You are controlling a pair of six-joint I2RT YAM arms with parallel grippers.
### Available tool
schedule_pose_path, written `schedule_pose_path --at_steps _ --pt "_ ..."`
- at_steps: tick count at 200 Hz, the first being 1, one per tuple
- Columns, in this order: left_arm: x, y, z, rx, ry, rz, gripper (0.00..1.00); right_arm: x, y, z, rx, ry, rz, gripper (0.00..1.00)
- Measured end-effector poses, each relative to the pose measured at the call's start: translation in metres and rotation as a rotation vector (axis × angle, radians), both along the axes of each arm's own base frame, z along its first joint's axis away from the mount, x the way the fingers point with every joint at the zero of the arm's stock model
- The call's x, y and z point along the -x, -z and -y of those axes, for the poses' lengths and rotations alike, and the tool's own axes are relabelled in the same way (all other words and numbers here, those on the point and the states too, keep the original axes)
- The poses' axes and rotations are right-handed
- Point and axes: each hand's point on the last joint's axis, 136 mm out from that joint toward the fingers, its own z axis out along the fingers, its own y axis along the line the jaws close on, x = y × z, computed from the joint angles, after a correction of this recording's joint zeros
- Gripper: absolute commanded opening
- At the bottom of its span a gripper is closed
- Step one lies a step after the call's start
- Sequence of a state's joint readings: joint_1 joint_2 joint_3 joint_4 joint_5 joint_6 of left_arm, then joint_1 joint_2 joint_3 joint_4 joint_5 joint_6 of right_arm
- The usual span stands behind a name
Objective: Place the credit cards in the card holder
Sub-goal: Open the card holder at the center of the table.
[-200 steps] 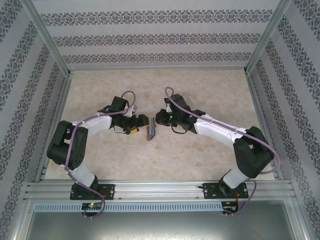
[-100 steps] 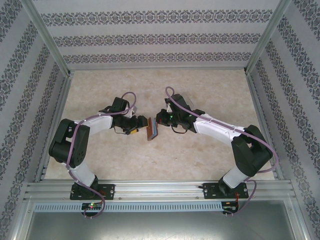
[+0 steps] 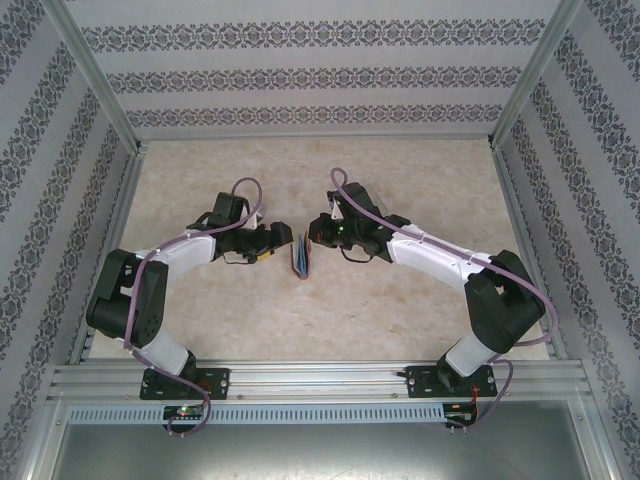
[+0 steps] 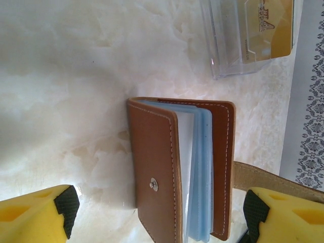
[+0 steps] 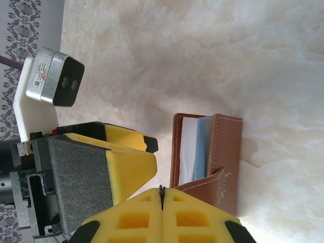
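Presently the holder (image 4: 154, 152) stands on its edge on the table (image 4: 76, 76), covers parted a little so the blue-grey sleeves (image 4: 200, 177) show. In the top view it sits between the two arms. The left gripper (image 4: 159, 205) is spread wide, one yellow pad on each side of the holder and neither touching it. The right gripper (image 5: 161, 195) is pressed closed, and the strap (image 5: 202, 188) runs into its fingertips, so it seems to pinch the strap end, though the contact itself is hidden.

The step in hand looks like opening and steadying the holder so a sleeve can take a card. To do it well, the left pads should take the cover with the snap stud (image 4: 153, 185) only, not both covers, or the holder shuts again. The right should hold the strap taut without pulling, since a tug could tip the holder flat.

One gold card (image 4: 268, 25) lies in the clear box (image 4: 223, 55), well apart from the holder and not yet fetched.
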State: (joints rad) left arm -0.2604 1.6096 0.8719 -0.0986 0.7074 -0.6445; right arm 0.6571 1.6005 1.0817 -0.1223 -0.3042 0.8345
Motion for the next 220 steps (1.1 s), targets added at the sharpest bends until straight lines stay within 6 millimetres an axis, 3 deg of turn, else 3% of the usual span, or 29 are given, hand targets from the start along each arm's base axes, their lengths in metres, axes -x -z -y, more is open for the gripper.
schedule_pose_path --at_steps 44,92,142,160,172,201,220 --pt "0.001 0.016 -0.001 -0.018 0.004 -0.033 0.65 0.0 0.0 0.0 0.002 0.0 -0.001 0.0" --pt "0.002 0.03 -0.001 -0.033 0.015 -0.057 0.57 0.001 0.011 0.005 0.026 0.014 -0.012 0.0" --pt "0.002 0.03 -0.001 -0.035 0.021 -0.051 0.59 0.0 0.03 0.022 0.066 0.052 -0.041 0.0" --pt "0.002 0.029 -0.001 -0.035 0.025 -0.047 0.74 -0.002 0.037 0.03 0.081 0.07 -0.054 0.0" --pt "0.002 0.029 -0.001 -0.035 0.024 -0.048 0.76 -0.002 0.042 0.034 0.091 0.08 -0.061 0.0" --pt "0.002 0.03 -0.001 -0.035 0.023 -0.049 0.77 -0.003 0.05 0.041 0.107 0.095 -0.079 0.0" --pt "0.003 0.032 -0.001 -0.036 0.023 -0.057 0.71 -0.004 0.052 0.042 0.111 0.097 -0.083 0.0"
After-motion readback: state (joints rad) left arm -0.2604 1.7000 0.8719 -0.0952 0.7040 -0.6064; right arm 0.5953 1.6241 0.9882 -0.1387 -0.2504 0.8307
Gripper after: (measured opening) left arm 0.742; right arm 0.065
